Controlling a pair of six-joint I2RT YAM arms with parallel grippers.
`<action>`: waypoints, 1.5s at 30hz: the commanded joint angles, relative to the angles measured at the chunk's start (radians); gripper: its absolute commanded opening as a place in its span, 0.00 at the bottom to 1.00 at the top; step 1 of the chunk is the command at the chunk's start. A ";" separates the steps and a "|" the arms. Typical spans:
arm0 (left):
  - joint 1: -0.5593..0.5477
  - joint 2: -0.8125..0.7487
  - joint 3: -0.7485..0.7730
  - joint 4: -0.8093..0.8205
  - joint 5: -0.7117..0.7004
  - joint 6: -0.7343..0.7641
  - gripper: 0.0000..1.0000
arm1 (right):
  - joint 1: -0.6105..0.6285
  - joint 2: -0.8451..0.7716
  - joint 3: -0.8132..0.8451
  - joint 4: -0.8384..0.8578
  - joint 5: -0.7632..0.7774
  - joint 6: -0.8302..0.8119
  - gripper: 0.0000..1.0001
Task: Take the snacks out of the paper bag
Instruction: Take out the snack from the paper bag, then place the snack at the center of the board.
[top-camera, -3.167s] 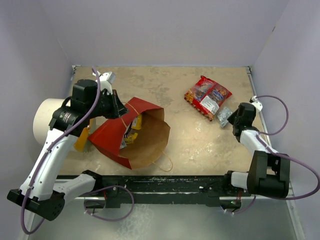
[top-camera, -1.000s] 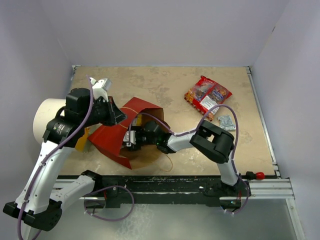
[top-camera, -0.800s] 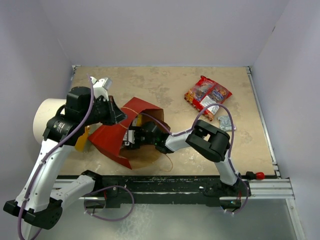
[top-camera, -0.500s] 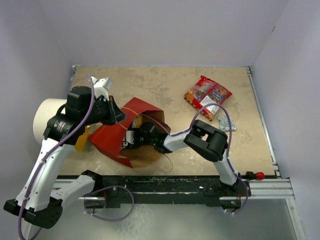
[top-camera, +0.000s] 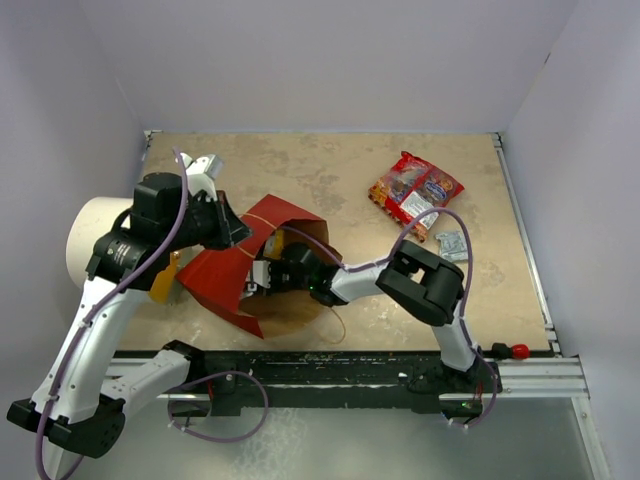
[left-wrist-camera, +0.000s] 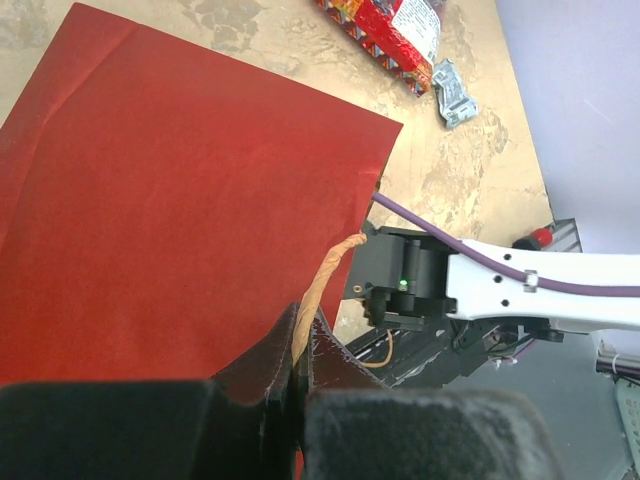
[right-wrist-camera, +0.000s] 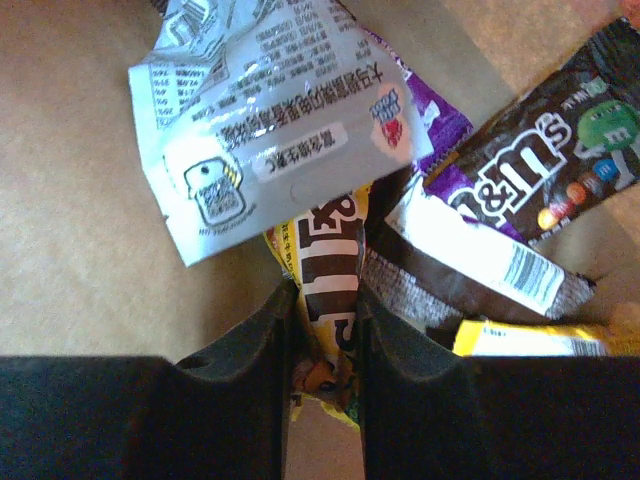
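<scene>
The yellow candy pack (right-wrist-camera: 332, 255) lies deep in the paper bag (top-camera: 222, 278), and my right hand (right-wrist-camera: 325, 300) is part open around it, one finger at each long side of the wrapper. Around it on the brown kraft floor of the bag sit more snacks. A silver-white packet (right-wrist-camera: 270, 130) overlaps its far end, and a purple pack (right-wrist-camera: 445, 128) shows just beyond that. A brown candy pack (right-wrist-camera: 555, 160) lies to the right, and a second yellow pack (right-wrist-camera: 520, 340) is at the near right.

The bag lies left of centre on the tabletop (top-camera: 300, 165), red outside, its mouth turned towards my right arm, which reaches in through it. My left hand (left-wrist-camera: 297, 370) is fully closed, pinching the tan string handle at the bag's upper rim and holding that edge up.

Well apart, at the far right of the tabletop, one red snack bag lies, with a small silver-grey packet (top-camera: 450, 243) just beside it. A white cylinder (top-camera: 85, 235) stands behind my left arm at the left edge.
</scene>
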 joint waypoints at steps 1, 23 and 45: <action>-0.001 -0.024 0.028 0.040 -0.031 0.001 0.00 | 0.001 -0.143 -0.046 -0.012 0.009 0.019 0.26; -0.001 -0.068 -0.044 0.122 -0.087 0.078 0.00 | 0.002 -1.196 -0.337 -0.837 0.095 0.443 0.25; -0.001 -0.088 -0.076 0.086 0.126 0.080 0.00 | -0.462 -0.842 -0.323 -0.798 0.759 1.201 0.19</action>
